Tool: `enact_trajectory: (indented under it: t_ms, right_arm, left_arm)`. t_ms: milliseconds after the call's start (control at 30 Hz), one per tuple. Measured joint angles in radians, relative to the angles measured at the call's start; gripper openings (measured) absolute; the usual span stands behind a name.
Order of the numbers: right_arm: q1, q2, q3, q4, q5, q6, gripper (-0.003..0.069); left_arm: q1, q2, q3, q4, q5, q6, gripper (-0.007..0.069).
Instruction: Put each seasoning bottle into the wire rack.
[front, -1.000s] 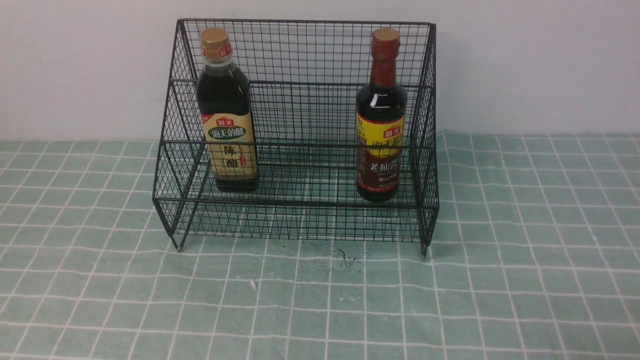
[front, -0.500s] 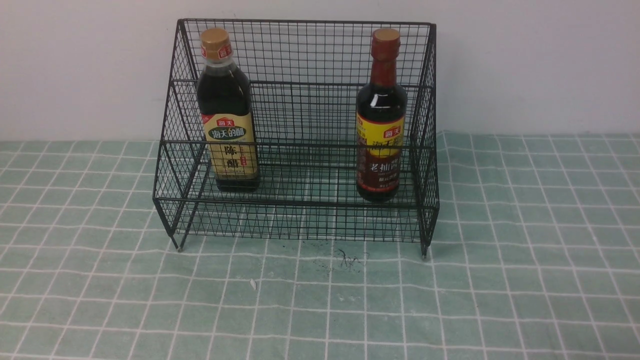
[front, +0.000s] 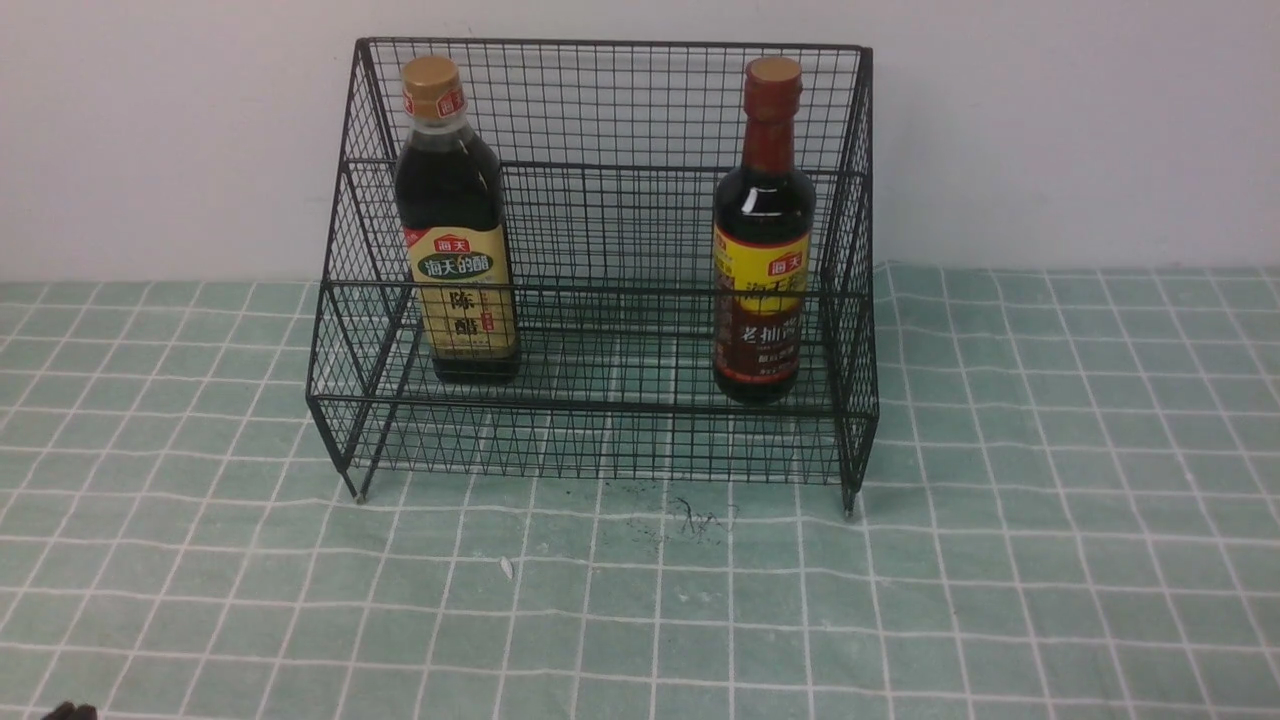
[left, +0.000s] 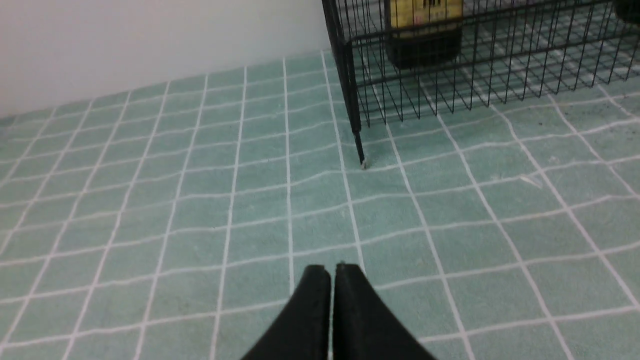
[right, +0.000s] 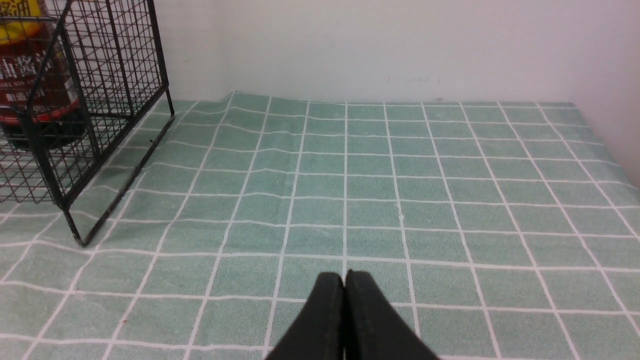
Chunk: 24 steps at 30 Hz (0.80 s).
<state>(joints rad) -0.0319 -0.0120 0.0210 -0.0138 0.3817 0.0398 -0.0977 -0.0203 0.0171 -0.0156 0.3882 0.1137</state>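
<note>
On the green checked cloth (front: 1000, 560) I see both seasoning bottles (front: 458, 220) upright inside the wire rack (front: 610, 110); my left gripper (left: 332, 272) and right gripper (right: 345, 280) sit pressed together, empty, short of the rack's front corners.

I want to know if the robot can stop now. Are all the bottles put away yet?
Yes, it looks finished. The tan-capped bottle and the red-necked bottle both stand upright inside the wire rack. Nothing is in hand: the left claw and the right claw are shut and empty, over the green checked cloth. No other bottle shows on the cloth, so nothing seems left to do.
</note>
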Motion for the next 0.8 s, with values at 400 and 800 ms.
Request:
enact_trajectory:
  t_ms: [400,800]
  right_arm:
    - [0.0,0.0,0.0,0.0,0.001,0.0,-0.0013]
    - [0.0,0.0,0.0,0.0,0.001,0.0,-0.0013]
  left_arm:
    - [0.0,0.0,0.007,0.0,-0.004,-0.034,-0.0006]
    - [0.0,0.0,0.007,0.0,-0.004,-0.034,-0.0006]
